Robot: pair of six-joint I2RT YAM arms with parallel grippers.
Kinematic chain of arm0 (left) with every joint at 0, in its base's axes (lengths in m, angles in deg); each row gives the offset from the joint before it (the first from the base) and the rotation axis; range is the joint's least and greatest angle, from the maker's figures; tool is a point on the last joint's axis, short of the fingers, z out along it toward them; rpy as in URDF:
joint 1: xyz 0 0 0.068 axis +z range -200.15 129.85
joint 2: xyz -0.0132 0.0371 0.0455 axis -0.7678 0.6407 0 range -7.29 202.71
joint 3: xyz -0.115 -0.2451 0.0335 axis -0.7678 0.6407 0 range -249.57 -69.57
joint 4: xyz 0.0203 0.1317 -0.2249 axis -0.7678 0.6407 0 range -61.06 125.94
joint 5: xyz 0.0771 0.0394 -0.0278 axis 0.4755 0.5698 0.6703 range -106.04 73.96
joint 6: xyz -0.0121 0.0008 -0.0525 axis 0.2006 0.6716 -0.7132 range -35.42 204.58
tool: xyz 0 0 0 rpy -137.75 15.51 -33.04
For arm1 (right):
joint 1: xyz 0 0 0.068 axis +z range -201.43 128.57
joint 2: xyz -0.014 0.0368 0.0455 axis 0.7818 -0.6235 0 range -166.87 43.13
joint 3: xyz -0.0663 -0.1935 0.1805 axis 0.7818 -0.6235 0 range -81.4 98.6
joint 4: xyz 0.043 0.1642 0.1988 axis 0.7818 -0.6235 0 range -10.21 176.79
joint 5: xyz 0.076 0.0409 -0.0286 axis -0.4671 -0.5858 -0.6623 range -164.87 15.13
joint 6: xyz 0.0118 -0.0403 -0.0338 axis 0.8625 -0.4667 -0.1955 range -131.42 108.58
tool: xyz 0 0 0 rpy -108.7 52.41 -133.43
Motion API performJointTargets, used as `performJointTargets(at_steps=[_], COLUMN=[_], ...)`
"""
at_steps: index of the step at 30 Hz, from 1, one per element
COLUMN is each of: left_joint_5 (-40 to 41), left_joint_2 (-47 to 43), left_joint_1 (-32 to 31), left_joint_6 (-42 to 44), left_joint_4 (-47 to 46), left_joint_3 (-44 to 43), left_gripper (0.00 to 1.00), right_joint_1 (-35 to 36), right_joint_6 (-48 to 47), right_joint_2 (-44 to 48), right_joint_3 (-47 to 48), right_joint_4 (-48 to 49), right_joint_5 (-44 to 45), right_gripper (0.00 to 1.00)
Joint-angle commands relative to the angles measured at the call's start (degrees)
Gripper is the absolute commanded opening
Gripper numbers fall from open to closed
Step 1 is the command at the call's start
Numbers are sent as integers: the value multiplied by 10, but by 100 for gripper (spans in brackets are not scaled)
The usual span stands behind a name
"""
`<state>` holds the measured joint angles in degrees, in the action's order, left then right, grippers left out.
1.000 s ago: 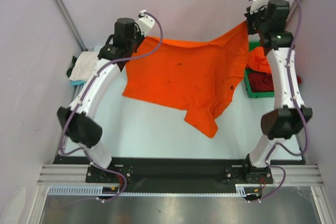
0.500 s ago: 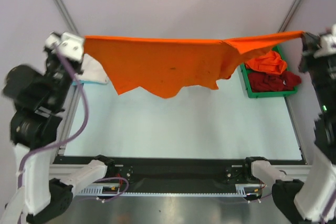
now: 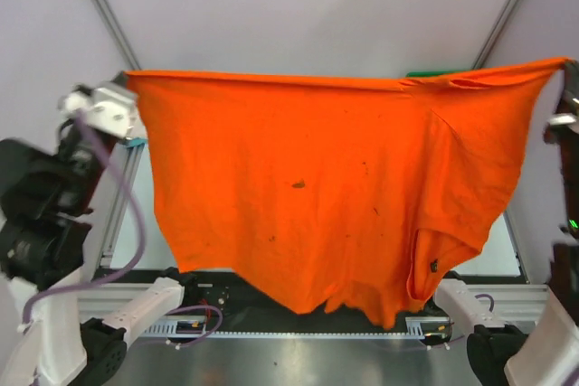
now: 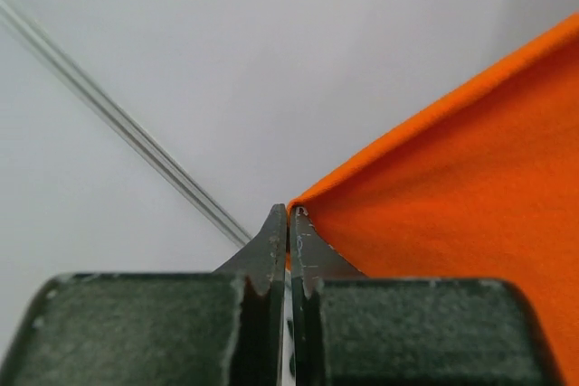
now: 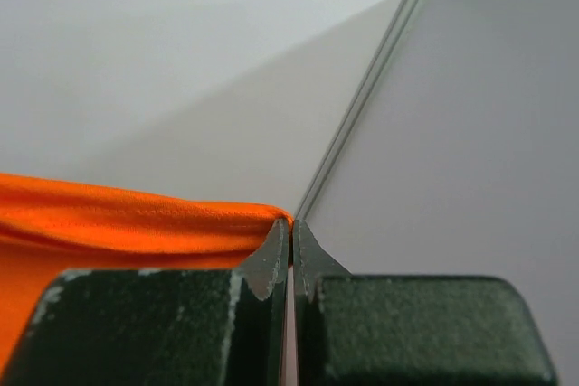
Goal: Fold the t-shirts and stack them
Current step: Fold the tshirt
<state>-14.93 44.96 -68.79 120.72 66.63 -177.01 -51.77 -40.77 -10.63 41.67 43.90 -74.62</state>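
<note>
**Aloft: orange t-shirt (image 3: 317,178) spread wide between both arms, lay-down not yet made**

Top external. The shirt hung as a broad curtain, its upper edge pulled nearly straight from 9 o'clock to 3 o'clock. The loose lower edge drooped toward 6 o'clock and covered most of the table (image 3: 500,259). One sleeve was bunched near the 2 o'clock corner. A few dark specks showed mid-cloth. No other shirts could be seen behind it.

Left wrist. The left gripper (image 4: 288,216) had its jaws pressed together on the very corner of the orange cloth. The fabric ran off taut toward 3 o'clock. Only blank wall and a frame strut lay behind.

Right wrist. The right gripper (image 5: 289,223) was likewise clamped on a rolled orange edge. The cloth led away toward 9 o'clock.

Step in hand, as judged: the shirt was lifted and stretched flat in the air, ahead of the first fold.

Next move, as judged: both arms should lower together and draw toward 6 o'clock, so the hanging edge lands first and the body lays out smooth. Tension must stay even, because a slack side would wrinkle and the pinches are thin enough to slip.
</note>
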Motion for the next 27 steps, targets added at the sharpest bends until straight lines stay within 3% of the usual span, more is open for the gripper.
performJointTargets(at_steps=[1, 4, 9, 12, 16, 20, 27], left_joint_5=[49, 71, 67, 61, 79, 95, 125], left_joint_2=[23, 28, 82, 163, 303, 426, 529], left_joint_1=[12, 12, 23, 32, 39, 52, 69], left_joint_6=[52, 85, 125, 135, 123, 97, 82], left_joint_4=[19, 5, -131, -220, -271, -258, -260], left_joint_3=[103, 248, 495, 555, 529, 452, 348], left_gripper=[1, 0, 0, 0, 1, 1, 0], right_joint_1=[-1, 0, 2, 21, 25, 25, 33], right_joint_6=[-39, -52, -98, -135, -157, -150, -143], right_joint_2=[-43, -52, -109, -170, -284, -392, -539], right_joint_3=[-139, -271, -474, -567, -578, -501, -360], right_joint_4=[68, 97, 181, 233, 272, 289, 299], right_joint_5=[18, -32, -63, -66, -57, -37, -20], right_gripper=[0, 0, 0, 0, 0, 0, 0])
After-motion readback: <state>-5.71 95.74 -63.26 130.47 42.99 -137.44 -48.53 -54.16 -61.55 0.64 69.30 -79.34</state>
